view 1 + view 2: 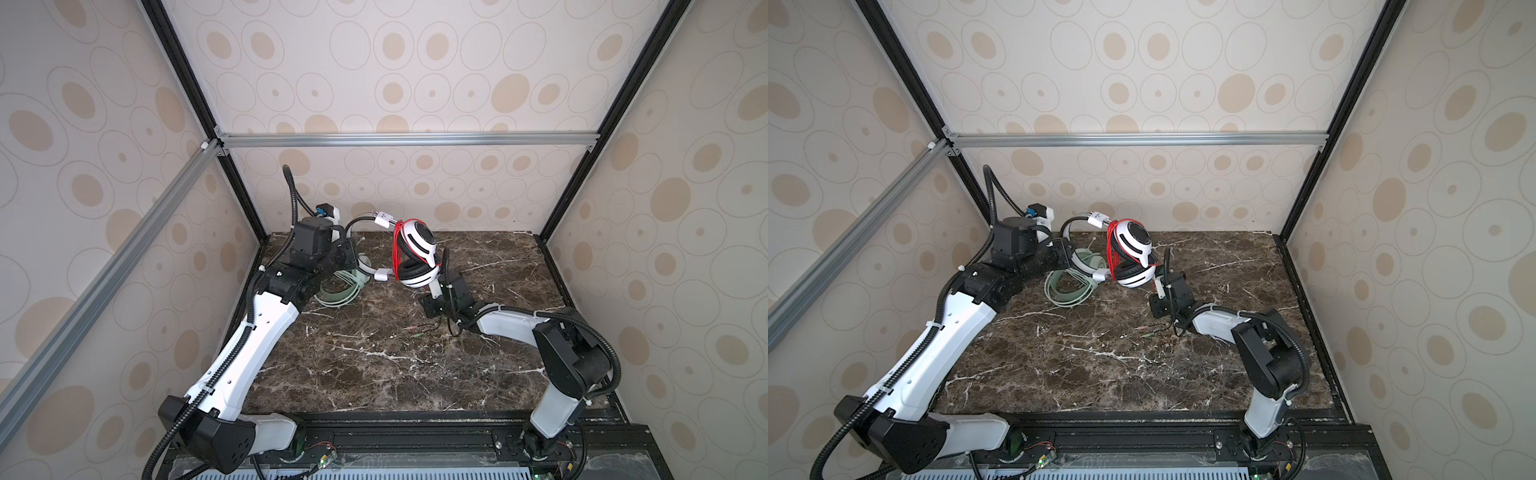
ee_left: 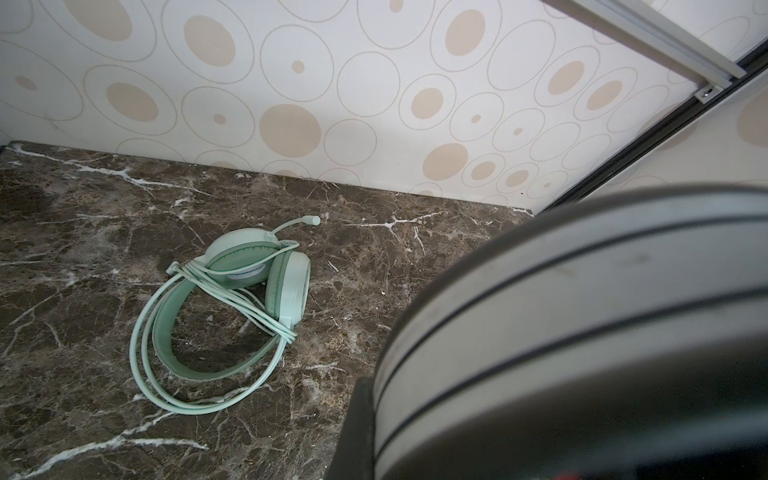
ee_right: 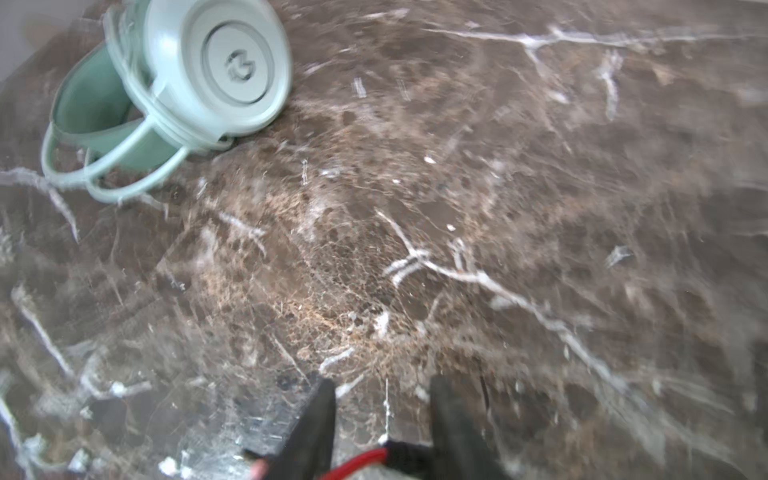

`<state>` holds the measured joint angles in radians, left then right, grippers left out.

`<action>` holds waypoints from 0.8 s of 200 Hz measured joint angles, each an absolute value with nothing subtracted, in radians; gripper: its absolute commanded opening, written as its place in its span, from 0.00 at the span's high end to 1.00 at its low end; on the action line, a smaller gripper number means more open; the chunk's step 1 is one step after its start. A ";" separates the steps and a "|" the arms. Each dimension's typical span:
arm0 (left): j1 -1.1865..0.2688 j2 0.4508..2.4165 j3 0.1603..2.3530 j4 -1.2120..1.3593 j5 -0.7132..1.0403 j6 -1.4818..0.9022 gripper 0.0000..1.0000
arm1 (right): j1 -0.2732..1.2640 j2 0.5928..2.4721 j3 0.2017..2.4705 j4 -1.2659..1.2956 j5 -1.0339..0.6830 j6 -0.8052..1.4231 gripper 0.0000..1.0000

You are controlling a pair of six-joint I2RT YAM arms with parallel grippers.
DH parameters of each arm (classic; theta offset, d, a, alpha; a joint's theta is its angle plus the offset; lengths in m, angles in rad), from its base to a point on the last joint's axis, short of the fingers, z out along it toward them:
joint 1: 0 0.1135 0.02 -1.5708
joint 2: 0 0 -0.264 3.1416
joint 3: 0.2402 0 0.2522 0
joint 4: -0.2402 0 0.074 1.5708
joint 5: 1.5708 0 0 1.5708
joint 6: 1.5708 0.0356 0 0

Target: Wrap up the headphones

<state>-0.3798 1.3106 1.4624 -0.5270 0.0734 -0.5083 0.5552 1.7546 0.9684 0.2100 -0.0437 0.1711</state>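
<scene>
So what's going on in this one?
Two robot arms are wrapping headsets. The left tool is shut on the grey headband of the white-and-black over-ear headset, holding it above the dark marble table; its thin red cable is already looped around the ear cups. The right tool, near the lower cup, has its fingers apart around the cable's loose end. The mint-green headset lies wrapped on the table.
</scene>
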 measured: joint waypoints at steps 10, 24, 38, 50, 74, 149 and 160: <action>-0.376 1.311 1.462 -0.525 0.073 -0.509 1.00 | 0.555 1.755 0.969 0.208 -0.065 0.160 0.87; -0.369 1.308 1.459 -0.521 0.075 -0.514 1.00 | 0.557 1.754 0.968 0.206 -0.097 0.168 0.94; -0.358 1.302 1.449 -0.512 0.081 -0.524 1.00 | 0.562 1.749 0.957 0.205 -0.129 0.181 1.00; -0.346 1.295 1.436 -0.508 0.091 -0.534 1.00 | 0.574 1.735 0.937 0.204 -0.150 0.199 1.00; -0.320 1.281 1.407 -0.493 0.126 -0.554 1.00 | 0.620 1.700 0.899 0.191 -0.193 0.238 1.00; -0.210 1.277 1.340 -0.414 0.329 -0.616 1.00 | 0.750 1.687 0.918 0.168 -0.292 0.345 1.00; -0.206 1.277 1.340 -0.405 0.352 -0.617 1.00 | 0.756 1.694 0.934 0.162 -0.302 0.352 1.00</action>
<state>-0.2062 1.2774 1.3399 -0.4049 0.3515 -0.6174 0.7563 1.6939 0.9340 0.1623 -0.3016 0.3519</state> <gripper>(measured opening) 0.072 0.051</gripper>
